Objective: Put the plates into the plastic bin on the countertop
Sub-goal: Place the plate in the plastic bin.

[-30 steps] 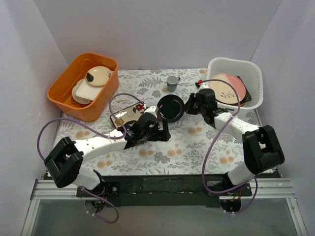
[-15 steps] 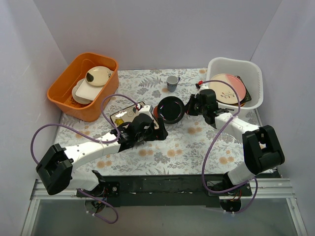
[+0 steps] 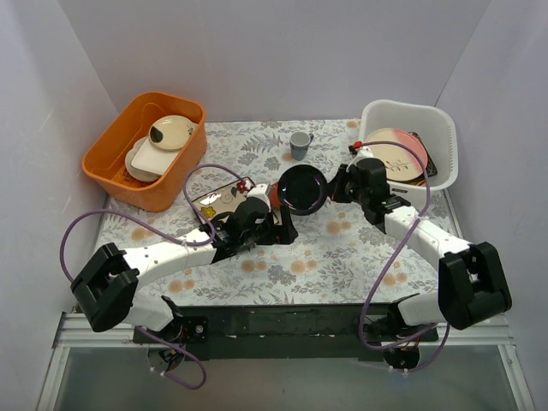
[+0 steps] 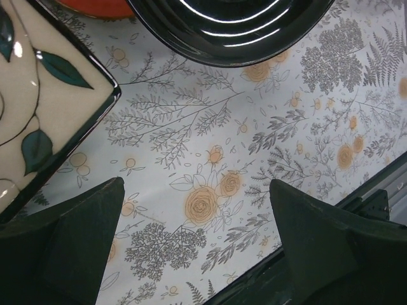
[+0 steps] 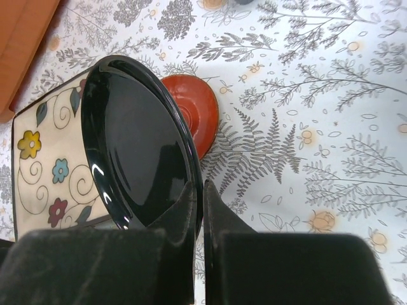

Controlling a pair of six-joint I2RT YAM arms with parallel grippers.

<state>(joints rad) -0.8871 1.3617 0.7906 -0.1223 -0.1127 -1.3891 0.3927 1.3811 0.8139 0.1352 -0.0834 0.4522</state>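
Observation:
My right gripper is shut on the rim of the small black plate and holds it tilted on edge above the cloth; the wrist view shows the fingers pinching the plate's rim. The small red plate lies on the countertop just left of it, next to the cream square plate with flowers. My left gripper is open and empty over the cloth, just in front of the black plate. The white plastic bin at the back right holds a pink plate and a black square plate.
An orange tub with plain cream dishes stands at the back left. A small grey-blue cup stands at the back middle. The table's near edge and a black rail lie some way in front of my left gripper.
My right gripper has shifted slightly right, keeping the black plate tilted up in its grip. My left arm's elbow swung, but its gripper stays in about the same spot.

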